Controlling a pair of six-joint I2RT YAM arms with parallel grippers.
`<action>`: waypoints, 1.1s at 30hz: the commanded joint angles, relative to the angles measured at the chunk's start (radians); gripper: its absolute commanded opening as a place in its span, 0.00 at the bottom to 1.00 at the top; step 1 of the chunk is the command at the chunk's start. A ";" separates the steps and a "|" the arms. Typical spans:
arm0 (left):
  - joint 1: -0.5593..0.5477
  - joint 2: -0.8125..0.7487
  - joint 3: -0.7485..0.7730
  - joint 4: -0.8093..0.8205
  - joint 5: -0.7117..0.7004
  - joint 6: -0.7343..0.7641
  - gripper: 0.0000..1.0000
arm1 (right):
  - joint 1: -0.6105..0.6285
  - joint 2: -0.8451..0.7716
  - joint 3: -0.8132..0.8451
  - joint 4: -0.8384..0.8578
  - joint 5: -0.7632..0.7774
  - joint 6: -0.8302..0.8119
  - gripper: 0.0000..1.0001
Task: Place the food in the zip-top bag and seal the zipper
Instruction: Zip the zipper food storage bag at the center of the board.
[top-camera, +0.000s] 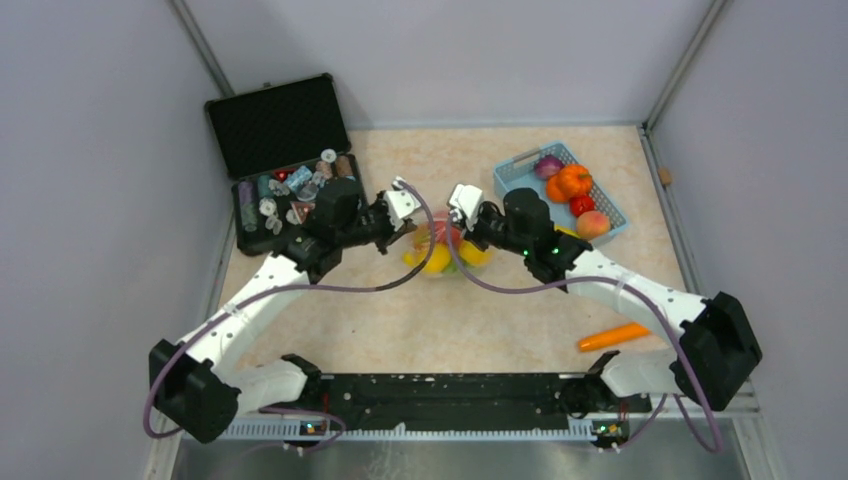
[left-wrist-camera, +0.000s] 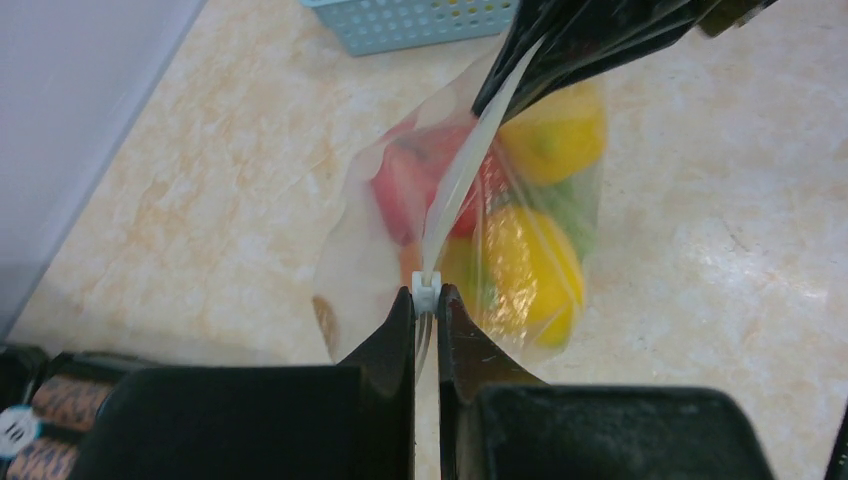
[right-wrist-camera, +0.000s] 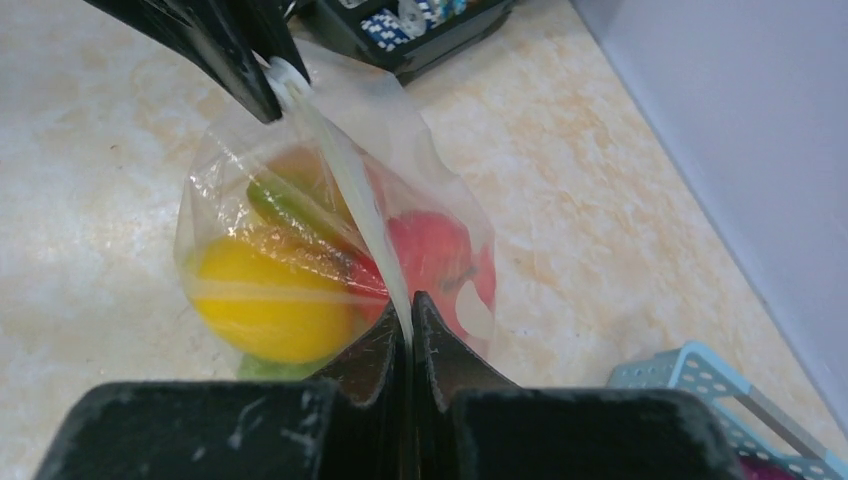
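Jaws on both sides are sitting narrow, each pinching one end of the zipper (left-wrist-camera: 465, 170). We are seeing the left gripper (left-wrist-camera: 426, 296) clamping the end that carries a small white slider piece (right-wrist-camera: 287, 72), and the right gripper (right-wrist-camera: 408, 308) clamping the opposite end.

The zip-top bag (top-camera: 440, 255) is sitting mid-table (top-camera: 400, 320) between the two wrists. It is hanging or slumping below the strip; we cannot tell which. The food inside it is showing as a yellow piece (right-wrist-camera: 265, 300), a red piece (right-wrist-camera: 435, 250) and some green.

Key relation: the zipper's long axis is running straight from one gripper to the other. From the left jaws it is heading toward 3 o'clock, and from the right jaws toward 9 o'clock. Neither arm is nearer, since both are touching it. The left one is on the slider end, so we are judging that any slide along the strip would go from left toward right, with the right arm anchoring.

We cannot tell whether the seal is already pressed shut.

More food is lying outside the bag. A carrot (top-camera: 613, 337) is at 4 o'clock from it, and several pieces are in the blue basket (top-camera: 515, 170) at 2 o'clock. The black case (top-camera: 275, 125) is at 10 o'clock.
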 joint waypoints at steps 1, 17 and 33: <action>0.022 -0.043 -0.043 -0.021 -0.249 -0.029 0.00 | -0.037 -0.091 -0.048 0.173 0.182 0.087 0.00; 0.101 -0.139 -0.118 0.143 -0.190 -0.140 0.70 | -0.049 -0.177 -0.073 0.171 -0.062 0.133 0.00; 0.101 -0.347 -0.219 0.388 -0.464 -0.405 0.99 | 0.135 -0.043 0.079 -0.219 -0.094 -0.052 0.32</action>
